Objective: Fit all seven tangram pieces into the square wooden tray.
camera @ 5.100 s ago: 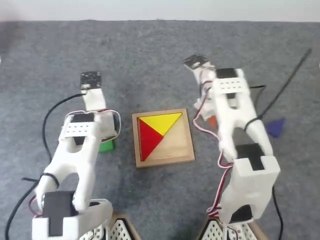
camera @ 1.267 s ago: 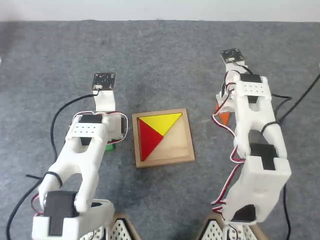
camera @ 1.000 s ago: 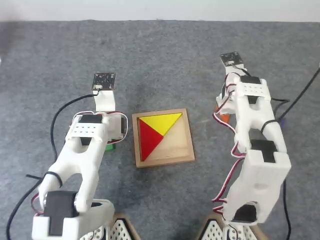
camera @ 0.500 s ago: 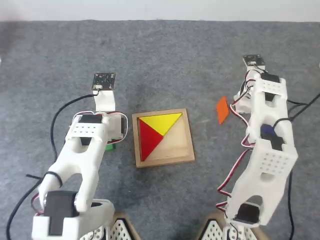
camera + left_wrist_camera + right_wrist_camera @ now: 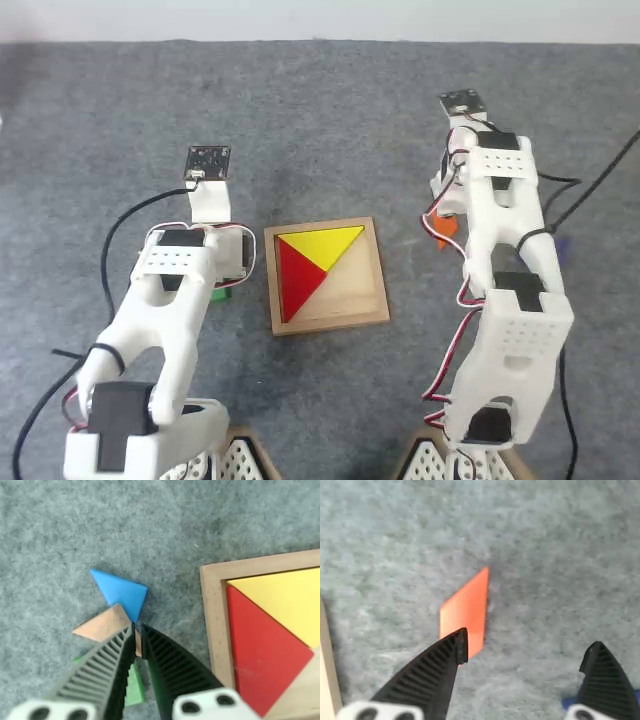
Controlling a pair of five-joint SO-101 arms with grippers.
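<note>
The right hand (image 5: pixel 530 650) is wide open, with the orange piece (image 5: pixel 465 612) just at one side of it, probably so it can close around it. The left hand (image 5: pixel 137 630) is closed above the tan piece (image 5: pixel 100 625). The tray (image 5: pixel 212 615) lies near it, partly filled.

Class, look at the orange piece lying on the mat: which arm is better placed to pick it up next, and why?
The right. Its tool hangs open at the orange piece. The left tool is shut on the other side of the tray, by the blue piece.
</note>
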